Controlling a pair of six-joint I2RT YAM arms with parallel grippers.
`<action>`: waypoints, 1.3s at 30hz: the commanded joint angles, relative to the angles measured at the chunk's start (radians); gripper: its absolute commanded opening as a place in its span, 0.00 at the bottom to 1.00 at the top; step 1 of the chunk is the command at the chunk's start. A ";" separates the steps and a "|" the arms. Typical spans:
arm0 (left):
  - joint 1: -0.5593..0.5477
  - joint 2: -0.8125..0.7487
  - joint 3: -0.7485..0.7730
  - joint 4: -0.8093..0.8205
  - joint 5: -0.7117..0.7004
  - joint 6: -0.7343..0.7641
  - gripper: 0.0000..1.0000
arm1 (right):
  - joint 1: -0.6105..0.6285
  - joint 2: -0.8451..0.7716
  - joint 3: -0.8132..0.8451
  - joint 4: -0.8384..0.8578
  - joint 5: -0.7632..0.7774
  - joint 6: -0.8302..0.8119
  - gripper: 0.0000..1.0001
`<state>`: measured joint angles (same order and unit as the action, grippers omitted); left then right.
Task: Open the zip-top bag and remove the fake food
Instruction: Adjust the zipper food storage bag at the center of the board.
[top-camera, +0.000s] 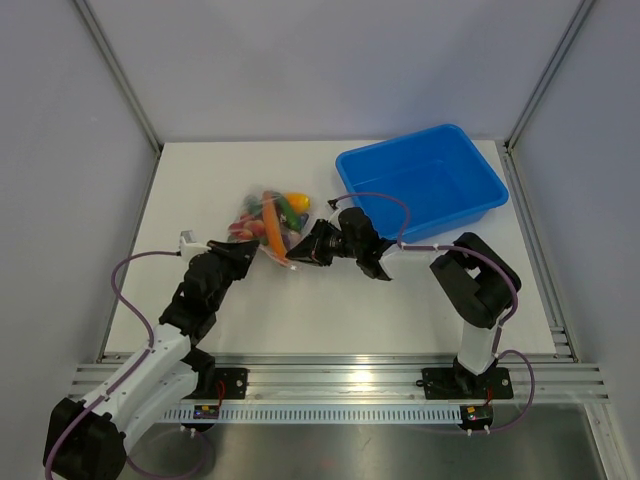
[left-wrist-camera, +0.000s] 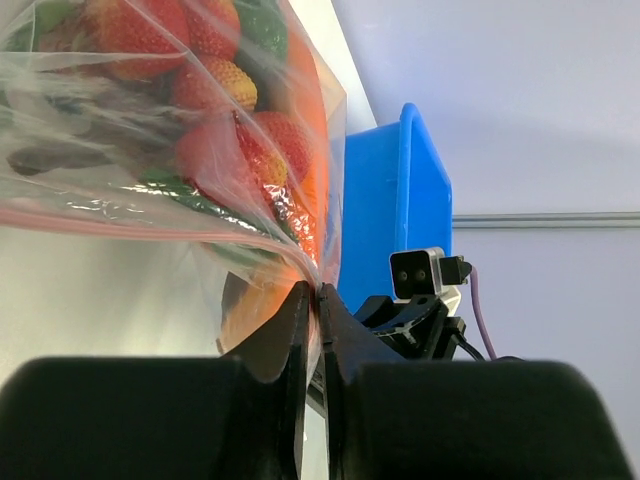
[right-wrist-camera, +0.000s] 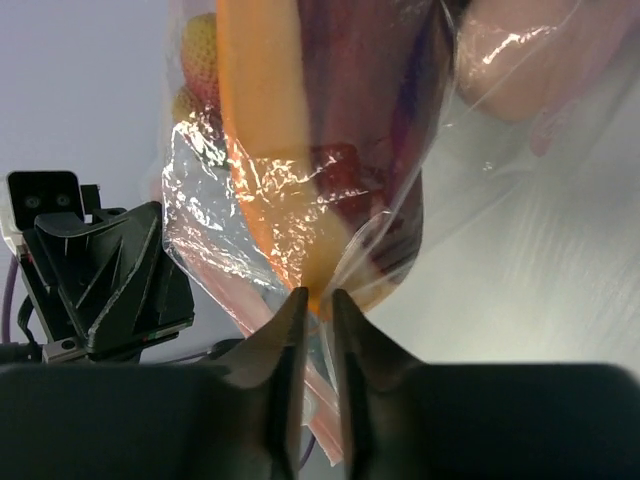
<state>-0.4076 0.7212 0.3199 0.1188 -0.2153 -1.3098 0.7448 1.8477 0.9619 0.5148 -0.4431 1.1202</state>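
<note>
The zip-top bag (top-camera: 268, 218) lies mid-table, full of fake food (top-camera: 285, 205) in red, orange, yellow and green. My left gripper (top-camera: 258, 252) comes from the near left and is shut on the bag's near edge. In the left wrist view the fingers (left-wrist-camera: 300, 330) pinch the clear film (left-wrist-camera: 150, 170) just below red and orange pieces (left-wrist-camera: 215, 85). My right gripper (top-camera: 303, 247) comes from the right and is closing on the same end of the bag. In the right wrist view its fingers (right-wrist-camera: 290, 335) are still slightly apart around film beside the pinkish zip strip (right-wrist-camera: 262, 305), with an orange piece (right-wrist-camera: 265, 150) above.
A blue plastic bin (top-camera: 425, 182) stands at the back right, close behind the right arm, and also shows in the left wrist view (left-wrist-camera: 390, 190). The two grippers face each other a few centimetres apart. Grey walls enclose the white table (top-camera: 200, 180).
</note>
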 joint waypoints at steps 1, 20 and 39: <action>-0.005 -0.012 0.005 0.067 -0.006 -0.009 0.11 | -0.005 0.004 -0.003 0.099 -0.042 0.012 0.19; -0.005 0.030 0.208 -0.107 0.131 0.366 0.87 | -0.058 -0.079 0.052 -0.065 0.032 -0.171 0.00; -0.152 0.200 0.384 -0.119 0.147 0.734 0.84 | -0.139 -0.116 0.115 -0.164 0.049 -0.188 0.00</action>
<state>-0.5079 0.8757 0.6231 -0.0193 0.0002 -0.6727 0.6270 1.7950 1.0359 0.3229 -0.4019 0.9207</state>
